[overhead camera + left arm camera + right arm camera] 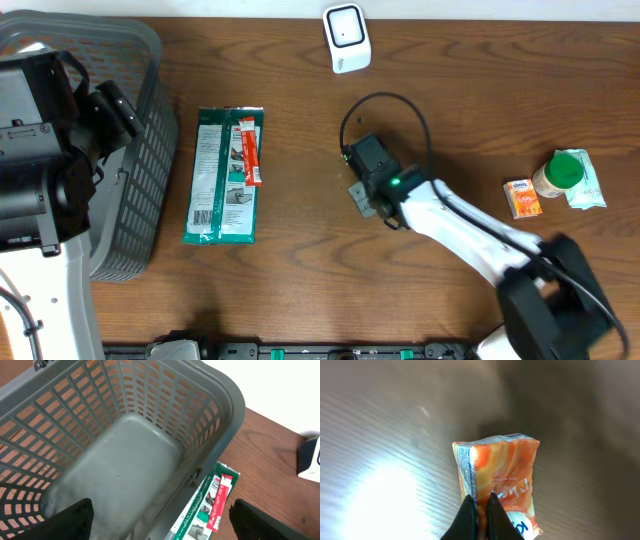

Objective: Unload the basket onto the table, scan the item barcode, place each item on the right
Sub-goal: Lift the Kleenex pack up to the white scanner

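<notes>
Right gripper (481,502) is pinching the lower edge of an orange packet (502,472) mid-table, its jaws shut tight on it. Left gripper (161,505) is gaping wide above the grey basket (140,150), holding nothing. White scanner (346,38) is sitting at the far edge, with bare tabletop lying between it and the packet. A green pack (225,175) is lying beside the basket.

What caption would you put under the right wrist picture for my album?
Right gripper pinching the edge of an orange packet, brown table behind.
</notes>
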You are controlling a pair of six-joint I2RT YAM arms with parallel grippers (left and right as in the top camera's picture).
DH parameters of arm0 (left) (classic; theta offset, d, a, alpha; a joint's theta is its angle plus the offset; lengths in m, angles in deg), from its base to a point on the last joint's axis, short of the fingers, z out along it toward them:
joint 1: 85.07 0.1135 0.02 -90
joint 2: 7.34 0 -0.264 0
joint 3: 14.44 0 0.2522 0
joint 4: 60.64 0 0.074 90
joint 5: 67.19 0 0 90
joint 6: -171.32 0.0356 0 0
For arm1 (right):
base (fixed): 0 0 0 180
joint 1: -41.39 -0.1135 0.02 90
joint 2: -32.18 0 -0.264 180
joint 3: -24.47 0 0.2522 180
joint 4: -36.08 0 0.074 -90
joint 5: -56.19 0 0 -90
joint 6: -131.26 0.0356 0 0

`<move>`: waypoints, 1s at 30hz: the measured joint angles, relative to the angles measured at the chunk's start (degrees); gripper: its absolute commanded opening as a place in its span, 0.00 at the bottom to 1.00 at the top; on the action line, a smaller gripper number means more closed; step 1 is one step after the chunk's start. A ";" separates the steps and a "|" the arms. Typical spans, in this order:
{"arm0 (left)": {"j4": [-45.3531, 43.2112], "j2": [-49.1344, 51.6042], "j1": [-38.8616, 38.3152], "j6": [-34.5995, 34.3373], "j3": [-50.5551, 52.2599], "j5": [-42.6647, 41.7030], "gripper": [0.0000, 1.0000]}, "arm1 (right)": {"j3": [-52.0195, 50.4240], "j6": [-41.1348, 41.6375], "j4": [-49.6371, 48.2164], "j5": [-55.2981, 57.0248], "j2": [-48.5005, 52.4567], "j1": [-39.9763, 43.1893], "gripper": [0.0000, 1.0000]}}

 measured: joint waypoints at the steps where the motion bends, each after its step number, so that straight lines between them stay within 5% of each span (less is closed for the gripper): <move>1: 0.02 0.00 0.00 0.00 0.00 0.00 0.88 | 0.87 0.00 1.01 -0.90 -1.79 0.07 0.01; 11: 0.02 0.00 0.00 0.00 0.00 0.00 0.88 | 9.03 3.89 14.05 -12.90 -18.84 6.45 0.01; 19: 0.02 0.00 0.00 0.00 0.00 0.00 0.88 | 19.52 5.01 25.18 -19.98 -19.26 9.94 0.01; 30: -0.02 0.00 0.00 0.00 0.00 0.00 0.88 | 35.15 6.86 27.76 -26.51 -18.23 11.13 0.01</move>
